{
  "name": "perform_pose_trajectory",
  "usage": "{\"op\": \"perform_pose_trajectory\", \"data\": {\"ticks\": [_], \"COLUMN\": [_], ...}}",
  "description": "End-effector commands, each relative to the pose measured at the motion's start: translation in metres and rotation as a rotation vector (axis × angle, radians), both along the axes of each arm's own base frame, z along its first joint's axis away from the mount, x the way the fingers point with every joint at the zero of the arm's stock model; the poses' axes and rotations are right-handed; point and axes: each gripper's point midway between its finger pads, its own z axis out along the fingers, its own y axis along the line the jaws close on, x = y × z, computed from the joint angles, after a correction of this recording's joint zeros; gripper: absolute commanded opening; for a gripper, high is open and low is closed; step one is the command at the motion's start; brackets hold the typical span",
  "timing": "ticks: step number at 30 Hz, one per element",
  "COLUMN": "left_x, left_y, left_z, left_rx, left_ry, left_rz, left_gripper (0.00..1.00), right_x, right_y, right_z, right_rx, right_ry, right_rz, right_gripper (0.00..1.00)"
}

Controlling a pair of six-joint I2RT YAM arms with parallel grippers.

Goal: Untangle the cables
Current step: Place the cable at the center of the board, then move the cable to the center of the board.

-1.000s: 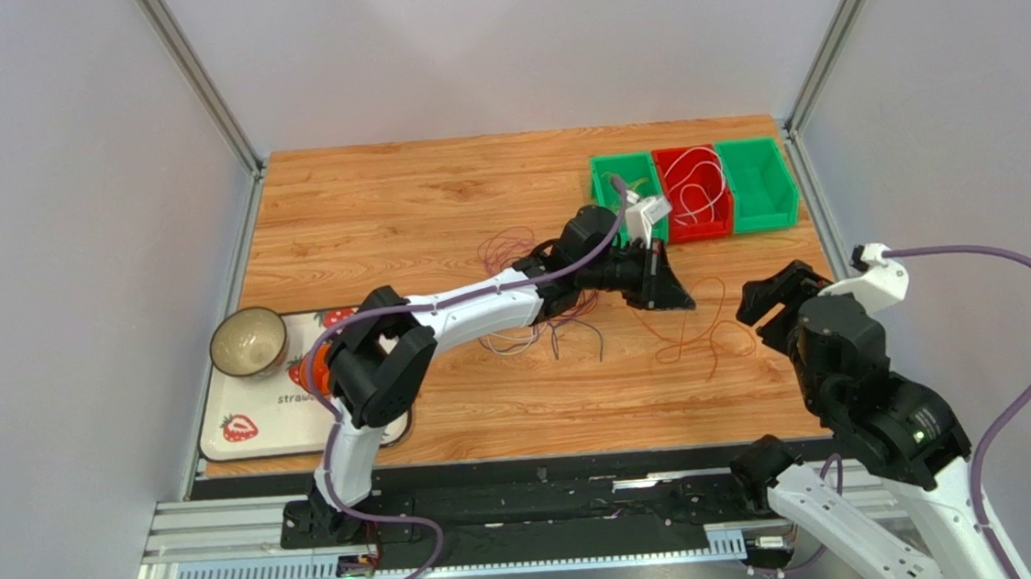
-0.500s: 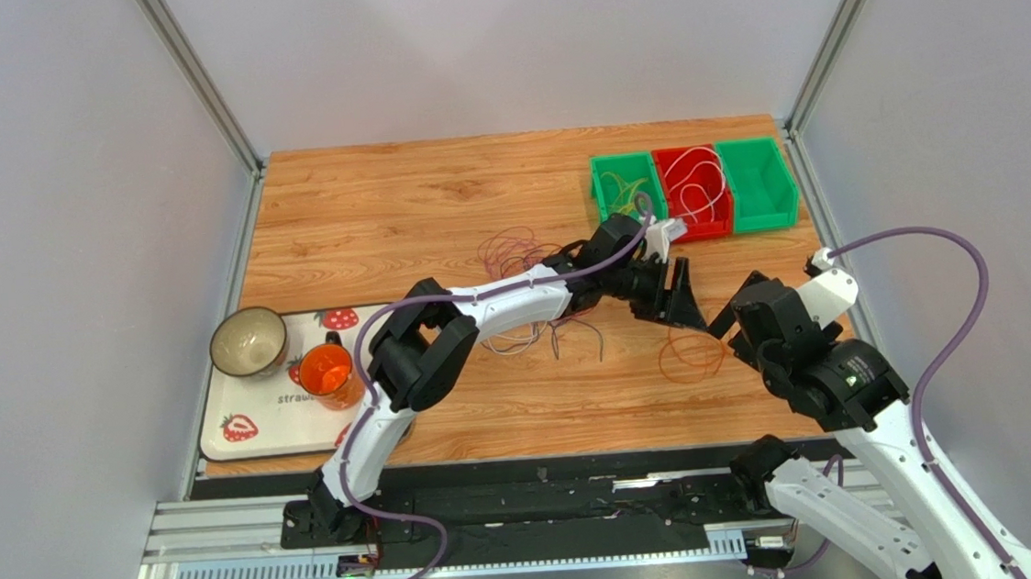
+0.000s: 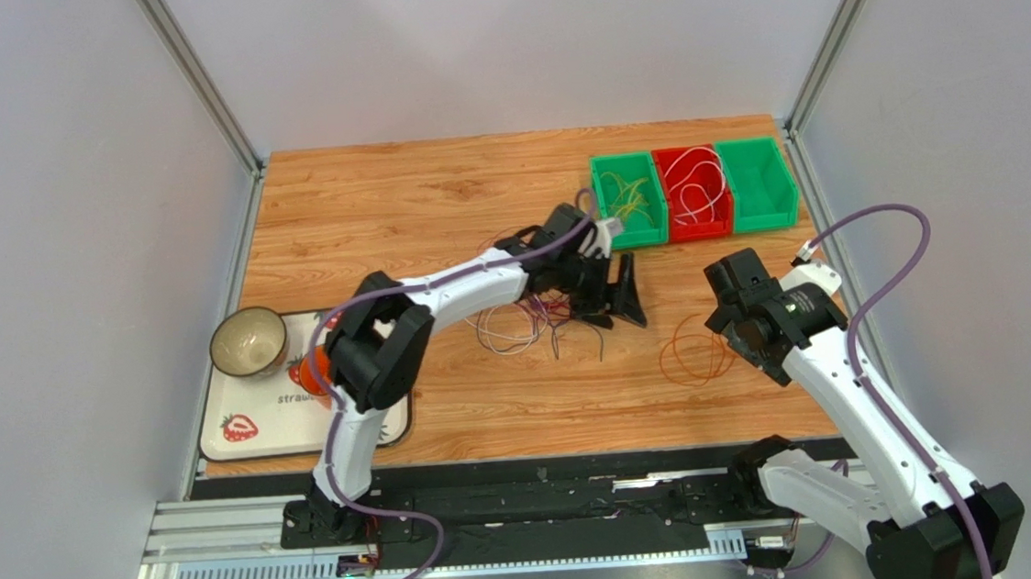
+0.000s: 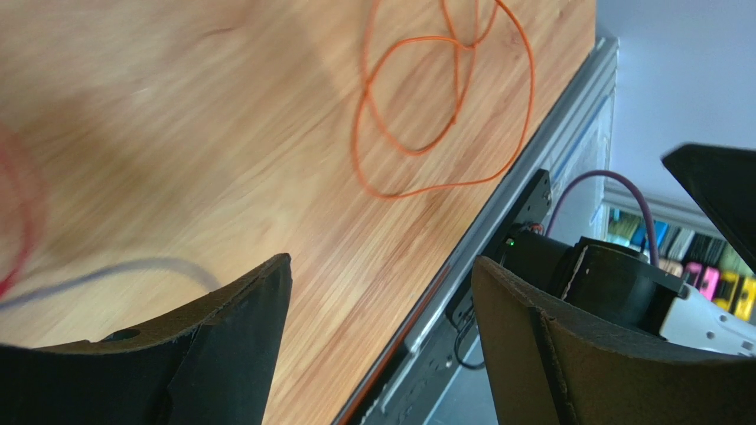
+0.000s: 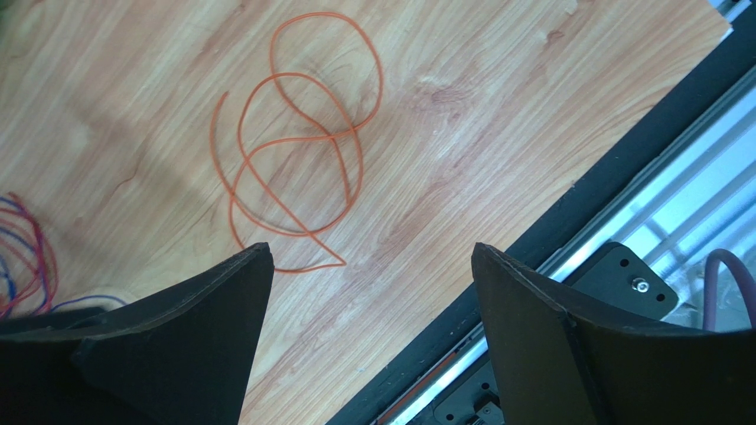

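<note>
On the brown wooden table, the tangle of thin purple, red and white cables lies in the middle beside the left gripper. An orange wire loop lies apart, near the right gripper. Both grippers are spread wide and hold nothing; I think the right one should pinch a single orange strand, away from the crossings.

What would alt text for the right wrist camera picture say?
A loose orange cable lies coiled in overlapping loops on a wooden table. The right gripper, open and empty, shows its two dark fingers at the bottom; red and purple wires peek in at the left edge.
</note>
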Motion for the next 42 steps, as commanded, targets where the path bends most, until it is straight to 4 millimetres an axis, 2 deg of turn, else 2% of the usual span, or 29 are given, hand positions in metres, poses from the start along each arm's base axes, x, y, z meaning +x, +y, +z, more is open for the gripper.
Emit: {"op": "perform_pose_trajectory", "data": {"ticks": [1, 2, 3, 5, 6, 10, 14, 15, 17, 20, 23, 27, 38, 42], "left_x": [0.011, 0.011, 0.005, 0.002, -0.006, -0.022, -0.036, -0.038, -0.042, -0.047, -0.052, -0.054, -0.058, -0.057], "left_y": [0.044, 0.052, 0.063, 0.076, 0.085, 0.105, 0.120, 0.121, 0.125, 0.127, 0.131, 0.137, 0.138, 0.138], "left_z": [0.063, 0.065, 0.068, 0.069, 0.073, 0.078, 0.078, 0.084, 0.084, 0.086, 0.088, 0.093, 0.087, 0.085], "left_rx": [-0.021, -0.013, -0.009, 0.003, 0.004, 0.007, 0.000, -0.013, -0.016, -0.025, -0.021, -0.018, -0.016, -0.012], "left_ry": [-0.120, -0.124, -0.132, -0.145, -0.149, -0.168, -0.175, -0.183, -0.180, -0.173, -0.173, -0.193, -0.171, -0.167], "left_rz": [0.066, 0.077, 0.083, 0.097, 0.099, 0.105, 0.119, 0.122, 0.122, 0.114, 0.102, 0.107, 0.111, 0.115], "left_gripper": [0.82, 0.82, 0.82, 0.82, 0.82, 0.81, 0.80, 0.80, 0.80, 0.79, 0.79, 0.78, 0.77, 0.77], "right_x": [0.012, 0.025, 0.026, 0.042, 0.043, 0.044, 0.061, 0.065, 0.066, 0.075, 0.080, 0.087, 0.084, 0.087], "right_y": [-0.011, -0.006, -0.005, 0.007, 0.006, -0.008, -0.029, -0.029, -0.036, -0.036, -0.034, -0.014, -0.003, 0.003], "right_z": [-0.005, -0.009, -0.022, -0.030, -0.033, -0.050, -0.050, -0.050, -0.051, -0.052, -0.065, -0.084, -0.121, -0.124], "right_rx": [-0.029, 0.040, 0.040, 0.101, 0.086, 0.098, 0.096, 0.086, 0.048, 0.045, 0.046, 0.135, 0.168, 0.194], "right_ry": [0.019, -0.002, 0.044, 0.036, 0.055, 0.114, 0.050, 0.045, 0.063, 0.055, 0.107, 0.141, 0.223, 0.231], "right_rz": [-0.029, -0.020, 0.055, 0.142, 0.169, 0.129, 0.163, 0.187, 0.192, 0.212, 0.260, 0.343, 0.380, 0.402], "right_gripper": [0.88, 0.87, 0.88, 0.88, 0.90, 0.88, 0.85, 0.85, 0.84, 0.80, 0.75, 0.70, 0.67, 0.66]}}
